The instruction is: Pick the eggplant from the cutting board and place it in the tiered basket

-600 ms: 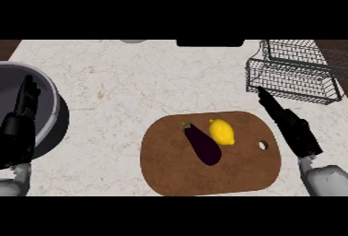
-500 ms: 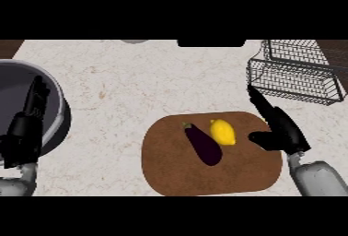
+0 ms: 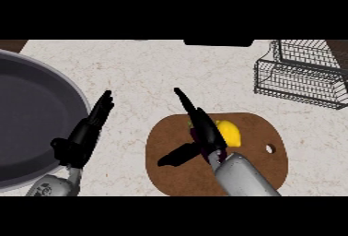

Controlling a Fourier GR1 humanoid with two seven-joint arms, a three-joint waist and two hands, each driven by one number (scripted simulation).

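The right hand [image 3: 204, 133], fingers straight and thumb spread wide, has swung left from beside the lemon [image 3: 229, 132] to cover the eggplant [image 3: 195, 134] on the cutting board [image 3: 262, 161]; the tiered basket [image 3: 302, 73] stands well apart.

You see a yellow lemon [image 3: 231, 133] just beside the right hand [image 3: 206, 131], on its outer side, partly covered by it. A large dark grey pan [image 3: 80, 98] with a pale rim lies just outside the left hand [image 3: 84, 137] and runs off the view. The speckled pale counter [image 3: 142, 69] spreads ahead of both hands. Note a dark object [image 3: 217, 43] at the far edge, well beyond the right hand's fingertips.
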